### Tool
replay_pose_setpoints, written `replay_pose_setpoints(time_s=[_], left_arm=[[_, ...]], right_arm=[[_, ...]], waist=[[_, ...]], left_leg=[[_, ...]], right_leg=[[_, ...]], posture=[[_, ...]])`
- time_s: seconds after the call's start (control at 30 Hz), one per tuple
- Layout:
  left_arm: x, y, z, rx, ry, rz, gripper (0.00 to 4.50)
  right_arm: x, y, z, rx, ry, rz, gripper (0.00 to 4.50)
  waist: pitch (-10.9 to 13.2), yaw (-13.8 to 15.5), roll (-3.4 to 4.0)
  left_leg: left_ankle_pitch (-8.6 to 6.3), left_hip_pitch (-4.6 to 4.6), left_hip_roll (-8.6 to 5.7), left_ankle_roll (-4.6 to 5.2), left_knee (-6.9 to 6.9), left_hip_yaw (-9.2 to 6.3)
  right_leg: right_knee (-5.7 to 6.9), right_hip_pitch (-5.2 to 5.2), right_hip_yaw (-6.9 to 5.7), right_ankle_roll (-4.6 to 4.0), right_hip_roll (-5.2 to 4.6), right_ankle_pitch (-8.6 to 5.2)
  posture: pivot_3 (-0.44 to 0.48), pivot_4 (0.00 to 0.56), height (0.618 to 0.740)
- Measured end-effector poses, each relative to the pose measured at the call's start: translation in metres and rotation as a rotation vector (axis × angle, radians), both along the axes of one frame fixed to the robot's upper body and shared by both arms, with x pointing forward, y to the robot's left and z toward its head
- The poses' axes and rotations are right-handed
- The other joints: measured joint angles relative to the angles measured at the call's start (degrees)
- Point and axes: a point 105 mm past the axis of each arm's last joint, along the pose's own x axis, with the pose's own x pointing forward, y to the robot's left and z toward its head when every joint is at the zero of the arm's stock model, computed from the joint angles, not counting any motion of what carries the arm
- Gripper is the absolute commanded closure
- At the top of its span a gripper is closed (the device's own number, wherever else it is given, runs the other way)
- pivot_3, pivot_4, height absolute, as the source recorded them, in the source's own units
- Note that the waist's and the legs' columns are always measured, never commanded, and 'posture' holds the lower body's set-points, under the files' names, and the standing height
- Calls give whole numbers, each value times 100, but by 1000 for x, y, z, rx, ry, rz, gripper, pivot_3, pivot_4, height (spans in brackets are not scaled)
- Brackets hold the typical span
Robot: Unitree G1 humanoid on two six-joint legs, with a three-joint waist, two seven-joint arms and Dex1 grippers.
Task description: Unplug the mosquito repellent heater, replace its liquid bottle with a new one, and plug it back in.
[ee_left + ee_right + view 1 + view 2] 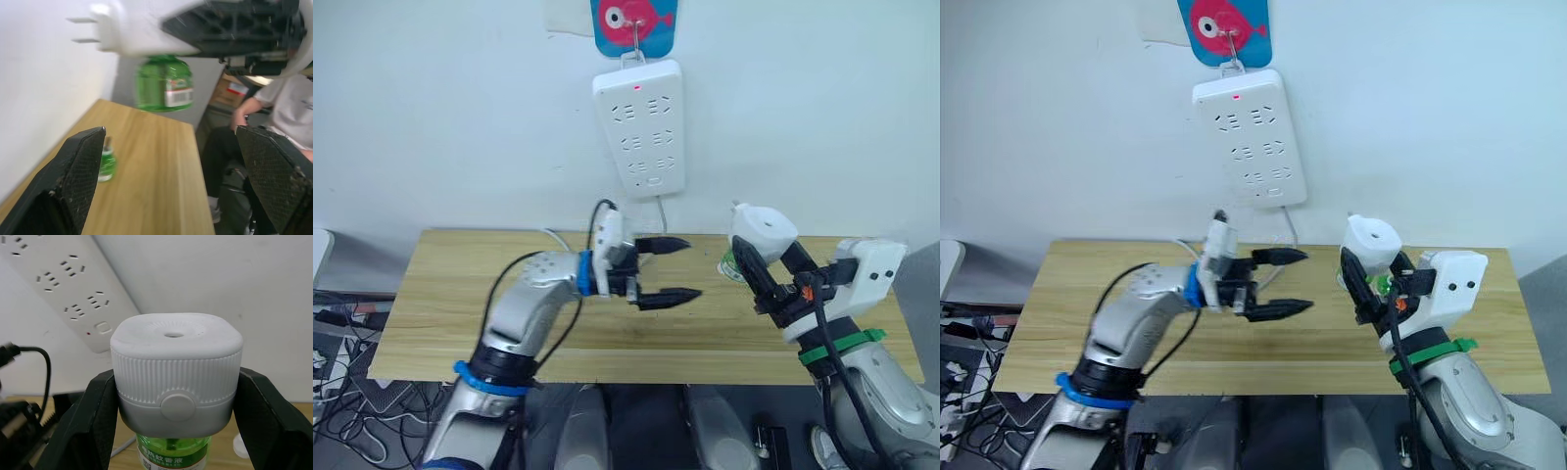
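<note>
White plastic, the mosquito repellent heater sits pinched in the right hand, lifted above the tabletop, unplugged from the wall power strip. Its green bottle hangs below, probably offered to the spread left hand. A spare bottle stands on the wood.

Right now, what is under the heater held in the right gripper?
A green liquid bottle hangs attached beneath the mosquito repellent heater, which the right gripper clamps by its sides. The heater's body covers the bottle's neck.
</note>
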Motion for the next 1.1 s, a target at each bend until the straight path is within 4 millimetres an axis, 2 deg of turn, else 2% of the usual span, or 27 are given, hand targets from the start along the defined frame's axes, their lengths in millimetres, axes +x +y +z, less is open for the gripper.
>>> replay_pose_setpoints(time_s=[0.17,0.23,0.57,0.67,0.8,1.1], left_arm=[[15,24,27,15,-69,109,0],[25,34,39,1,-96,176,0],[70,59,58,-10,-185,375,0],[80,53,59,-25,-224,381,0],[89,33,44,-45,-207,346,0],[87,5,40,-70,-236,231,0]], right_arm=[[4,11,28,-53,-94,105,1565],[3,14,34,-71,-104,153,1565],[1,20,24,-86,-56,223,1565],[2,19,25,-89,-61,217,1565],[3,18,26,-90,-64,213,1565],[5,20,29,-78,-73,201,1565]], waist=[[-17,99,-5],[-20,154,-8],[-24,283,-15],[-26,283,-18],[-27,273,-19],[-27,247,-19]], left_leg=[[-4,1,-1,7,1,-1],[-7,-1,-1,12,-1,-3],[0,-29,-3,0,3,-16],[0,-31,-5,0,3,-15],[0,-33,-5,0,3,-15],[1,-34,-4,2,3,-15]], right_leg=[[4,0,-2,0,-1,0],[-1,0,-6,0,-1,0],[-16,-10,-25,-2,-5,1],[-18,-10,-26,-2,-6,1],[-15,-13,-26,-2,-6,1],[-9,-17,-26,-2,-3,1]], posture=[[54,285,740],[60,282,740],[78,289,740],[66,287,740],[42,293,740],[34,297,740]])
